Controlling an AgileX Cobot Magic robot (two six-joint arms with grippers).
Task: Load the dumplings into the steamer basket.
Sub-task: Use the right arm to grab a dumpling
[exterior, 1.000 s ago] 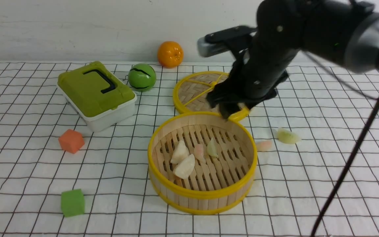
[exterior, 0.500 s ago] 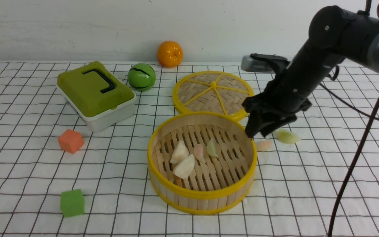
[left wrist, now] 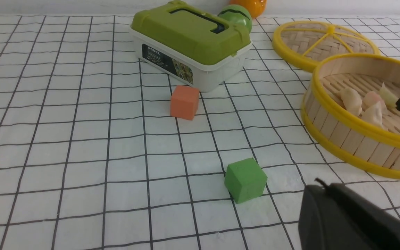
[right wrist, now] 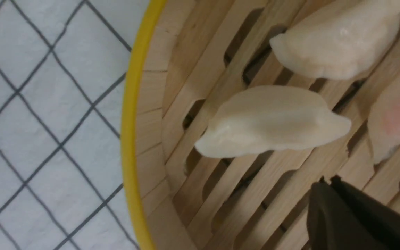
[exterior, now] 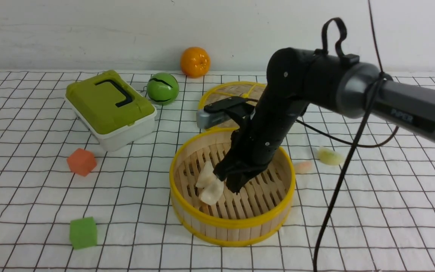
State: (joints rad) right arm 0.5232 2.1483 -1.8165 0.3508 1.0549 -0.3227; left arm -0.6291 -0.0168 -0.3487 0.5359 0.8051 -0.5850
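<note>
The steamer basket (exterior: 232,223) stands mid-table with two white dumplings (exterior: 210,190) on its slatted floor; the arm hides the floor behind them. In the left wrist view a pinkish dumpling (left wrist: 372,99) and a pale green one (left wrist: 388,96) lie beside them. My right gripper (exterior: 232,185) reaches down into the basket, shut with nothing between its fingers, its tip (right wrist: 326,182) just over the slats near a white dumpling (right wrist: 273,121). Outside on the cloth, to the basket's right, lie a pink dumpling (exterior: 303,166) and a green dumpling (exterior: 330,156). My left gripper (left wrist: 319,185) hovers shut near the green cube.
The woven lid (exterior: 221,105) lies behind the basket, partly covered by the right arm. A green-lidded box (exterior: 108,105), a green ball (exterior: 162,88) and an orange (exterior: 195,61) sit at the back left. An orange cube (exterior: 81,161) and a green cube (exterior: 83,232) lie to the basket's left.
The right arm swung from over the lid to the basket's right side, then down into the basket, and its jaws closed. The dumplings have not moved.
</note>
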